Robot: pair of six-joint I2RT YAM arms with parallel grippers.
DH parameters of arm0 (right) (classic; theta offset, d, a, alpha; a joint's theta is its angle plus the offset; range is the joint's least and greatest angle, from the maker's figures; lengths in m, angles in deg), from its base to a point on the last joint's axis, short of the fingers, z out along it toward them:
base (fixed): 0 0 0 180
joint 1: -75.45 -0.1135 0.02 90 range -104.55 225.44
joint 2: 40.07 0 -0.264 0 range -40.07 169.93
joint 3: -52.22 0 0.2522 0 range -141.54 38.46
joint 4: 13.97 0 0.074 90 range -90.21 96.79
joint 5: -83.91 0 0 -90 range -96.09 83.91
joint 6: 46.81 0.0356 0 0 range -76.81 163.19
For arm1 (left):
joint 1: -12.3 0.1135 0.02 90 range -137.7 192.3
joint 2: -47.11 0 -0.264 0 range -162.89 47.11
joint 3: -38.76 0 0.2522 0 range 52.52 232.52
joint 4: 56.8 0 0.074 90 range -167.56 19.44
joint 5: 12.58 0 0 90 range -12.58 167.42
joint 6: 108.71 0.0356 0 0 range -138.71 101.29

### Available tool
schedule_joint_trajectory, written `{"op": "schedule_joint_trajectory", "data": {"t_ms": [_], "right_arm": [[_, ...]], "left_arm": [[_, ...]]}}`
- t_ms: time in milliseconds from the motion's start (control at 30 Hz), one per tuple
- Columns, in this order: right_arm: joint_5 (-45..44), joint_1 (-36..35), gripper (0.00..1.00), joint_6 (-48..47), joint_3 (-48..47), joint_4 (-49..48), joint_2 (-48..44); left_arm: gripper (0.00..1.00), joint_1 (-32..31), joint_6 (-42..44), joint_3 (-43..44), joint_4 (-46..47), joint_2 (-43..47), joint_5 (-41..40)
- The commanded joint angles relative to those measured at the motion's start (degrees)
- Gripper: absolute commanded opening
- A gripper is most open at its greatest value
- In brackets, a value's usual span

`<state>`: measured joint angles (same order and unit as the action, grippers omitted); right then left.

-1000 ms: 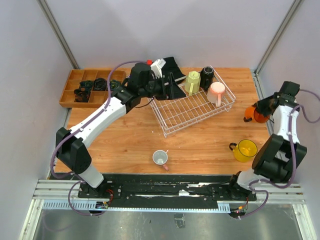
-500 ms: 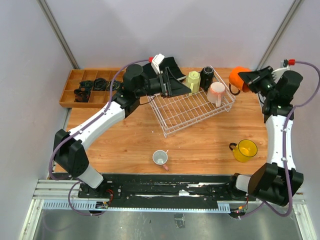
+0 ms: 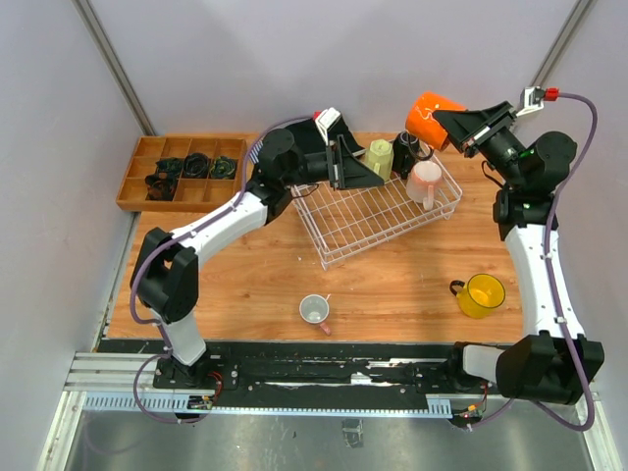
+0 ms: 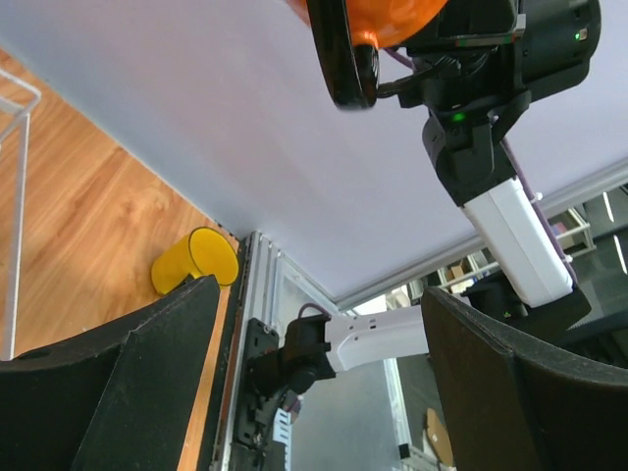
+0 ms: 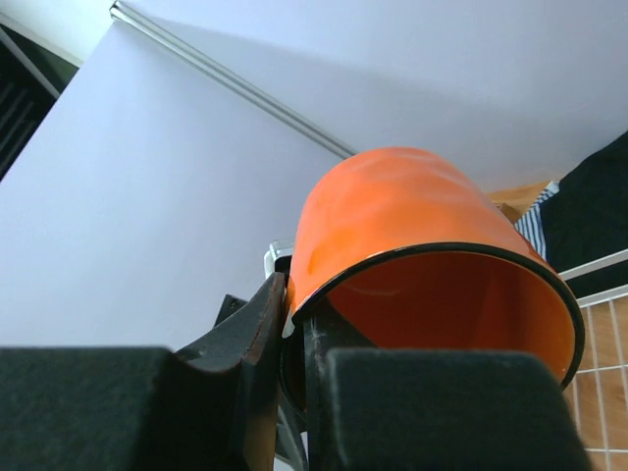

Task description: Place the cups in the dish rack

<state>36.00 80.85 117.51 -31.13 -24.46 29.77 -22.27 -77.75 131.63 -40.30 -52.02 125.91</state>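
Lifted higher than before, the right arm stands tall, right gripper (image 3: 459, 128) clamped on the orange mug (image 3: 429, 116), rack (image 3: 365, 224) below it. Left arm reaches forward; left gripper (image 3: 365, 175) spread empty above the rack.

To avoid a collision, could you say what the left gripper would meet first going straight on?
The left gripper sees nothing between its open fingers nearby; farther on, likely the right arm holding the orange mug, though depth is unclear.

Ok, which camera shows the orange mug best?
Right wrist: the orange mug fills the frame, rim and inside clear, held by the right end effector. Top external shows it small; left wrist cuts most of it off.
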Motion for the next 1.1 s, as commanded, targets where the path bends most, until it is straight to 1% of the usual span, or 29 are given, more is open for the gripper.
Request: {"op": "schedule_joint_trajectory", "data": {"t_ms": [0,133,300,400,500,600,800,933,1067], "right_arm": [[1.9,-1.7,0.01,6.9,-2.4,-7.7,-2.6],[2.0,-2.8,0.01,7.3,-1.5,-8.2,-3.5],[0.5,-5.7,0.01,6.1,-1.0,-8.0,-3.9],[0.0,-7.9,0.01,4.7,-1.9,-7.5,-3.3],[-0.3,-10.2,0.01,1.1,-2.9,-5.3,-2.6],[-0.7,-12.1,0.01,-0.3,-2.7,-5.6,-1.7],[-2.3,-15.2,0.01,-6.2,-2.0,-5.4,-0.7],[-2.8,-15.5,0.01,-9.4,-1.9,-5.7,-0.1],[-3.6,-15.6,0.01,-13.4,-1.8,-5.2,-0.2]], "left_arm": [[0.89,0.3,-0.5,5.7,6.7,-2.8,5.3],[0.89,0.3,-5.3,8.5,11.5,-5.1,6.2],[0.89,0.3,-9.7,12.0,15.2,-8.4,5.8],[0.89,0.2,-11.3,14.2,15.7,-10.1,5.3],[0.91,-0.2,-12.5,15.8,15.9,-11.1,5.1],[0.92,-0.6,-13.4,16.8,15.9,-11.7,4.9],[0.92,-0.7,-20.0,16.4,21.6,-12.2,4.4],[0.91,-0.9,-21.5,15.8,22.6,-11.6,4.5],[0.85,-0.9,-21.6,14.6,22.6,-10.6,4.5]]}}
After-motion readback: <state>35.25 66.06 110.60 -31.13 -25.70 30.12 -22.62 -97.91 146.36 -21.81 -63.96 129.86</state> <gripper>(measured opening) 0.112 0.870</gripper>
